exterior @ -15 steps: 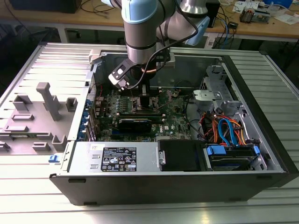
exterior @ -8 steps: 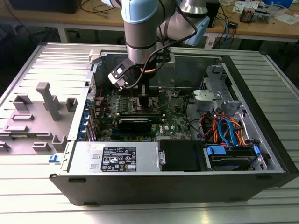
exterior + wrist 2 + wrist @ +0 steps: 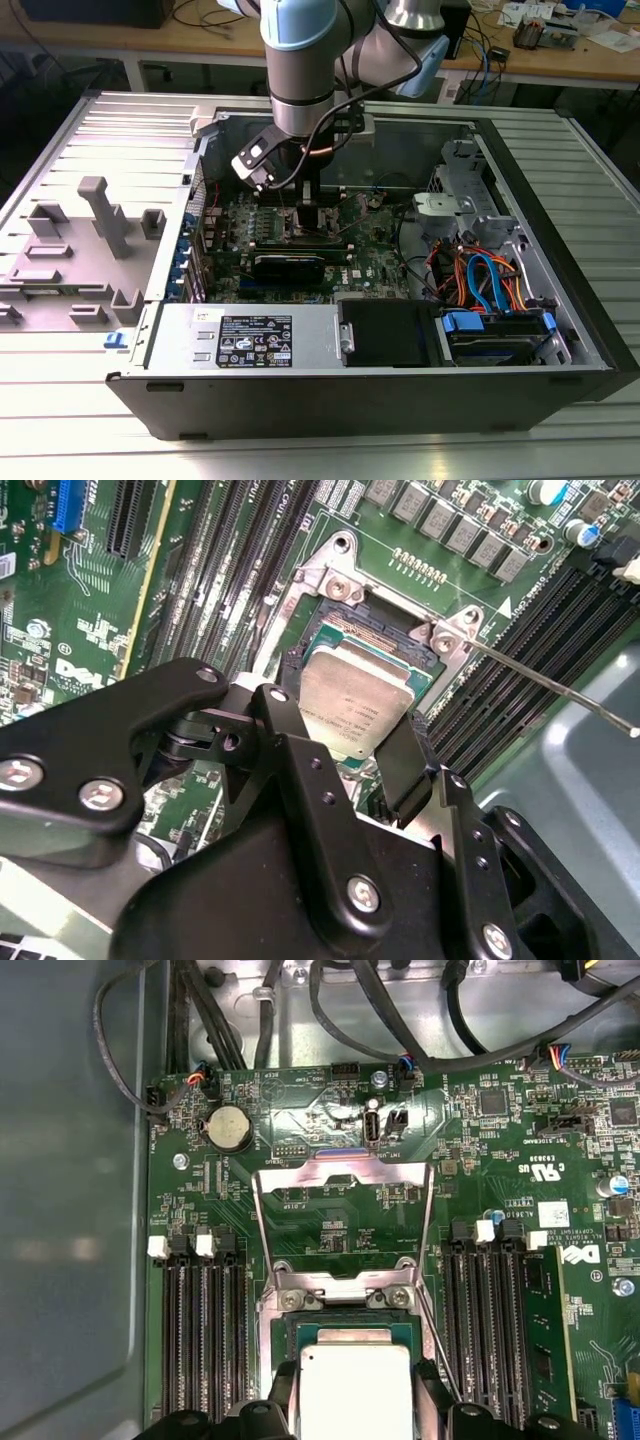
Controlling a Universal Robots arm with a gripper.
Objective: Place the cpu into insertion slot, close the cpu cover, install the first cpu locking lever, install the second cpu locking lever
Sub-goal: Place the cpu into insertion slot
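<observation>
Gripper [image 3: 345,748] pinching cpu [image 3: 352,698] by its edges, over insertion slot [image 3: 345,635]; cpu cover [image 3: 345,1167] flipped open

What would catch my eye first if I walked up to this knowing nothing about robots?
First, the pale blue arm reaching down into an opened computer case in the exterior view. In the second wrist view its black claw grips a small silver cpu right over the square slot in the green board. In the first wrist view, the metal cover is swung open beyond the slot.
</observation>
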